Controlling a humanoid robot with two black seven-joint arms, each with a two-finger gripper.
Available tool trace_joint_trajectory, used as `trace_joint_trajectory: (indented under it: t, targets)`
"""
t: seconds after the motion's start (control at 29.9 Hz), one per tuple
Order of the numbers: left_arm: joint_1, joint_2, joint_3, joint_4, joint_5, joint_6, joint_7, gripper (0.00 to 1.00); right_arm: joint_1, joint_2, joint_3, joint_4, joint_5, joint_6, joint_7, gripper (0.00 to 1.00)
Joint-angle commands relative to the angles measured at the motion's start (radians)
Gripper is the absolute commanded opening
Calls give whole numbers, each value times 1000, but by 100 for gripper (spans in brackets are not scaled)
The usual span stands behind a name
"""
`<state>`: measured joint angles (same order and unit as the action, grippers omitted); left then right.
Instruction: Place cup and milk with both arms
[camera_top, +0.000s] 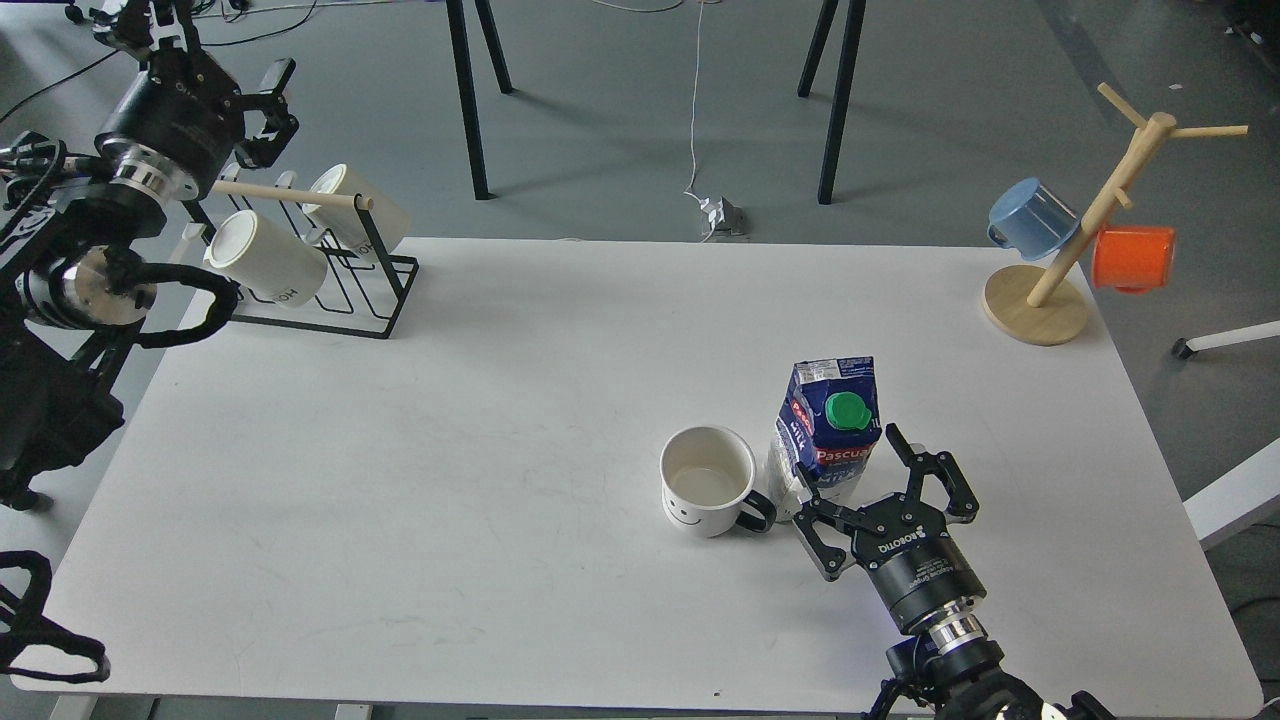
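Nearest the camera, the right gripper (868, 487) sits low over the white table (400, 480), fingers spread wide either side of the base of the milk carton (828, 432); whether the pads touch the carton cannot be told. Its body reads "ROBOTIQ".

The carton stands right of centre, upright, green screw cap (848, 411) facing the camera. Legible on it: "Pascual" on a red band and "MILK" on the blue face; the finer print on the gable is too small to read.

The smiley mug (708, 481) stands upright and empty just left of the carton, black handle (756, 512) turned toward the carton and the near finger.

Risks, as judged:
- The left-hand finger lies close to the mug handle; closing or swinging could knock the mug.
- A grip low on a tall, upright carton may tip it.

The left gripper (268, 112) is raised at far left, well away from the mug, above a black wire rack (375, 290) holding cream mugs (265, 258) with partly hidden lettering; its fingers appear parted. At far right, a wooden mug tree (1095, 210) carries a blue cup (1033, 218) and an orange cup (1133, 257).
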<state>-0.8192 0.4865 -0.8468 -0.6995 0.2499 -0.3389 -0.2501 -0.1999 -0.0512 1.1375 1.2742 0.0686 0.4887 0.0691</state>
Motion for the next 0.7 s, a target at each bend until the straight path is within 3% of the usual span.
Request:
trace_joint_trajectory:
  t: [0.0,0.33,0.53,0.67]
  targets:
    - [0,3,-3,0,-3,-2,2,99,-52,-35,-2,5,2,0,0,98]
    - [2,0,-9,0,-7,-3,-1,99,-219,-219,102,74,7,0,0,98]
    - [2,-5,-20,-2,-7,-2,-6,100,-194,-334,249,80,3,0,-2,98]
    - [6,-12,-23,-2,-9,-2,-11,100,-55,-401,275,62,2,0,1,99]
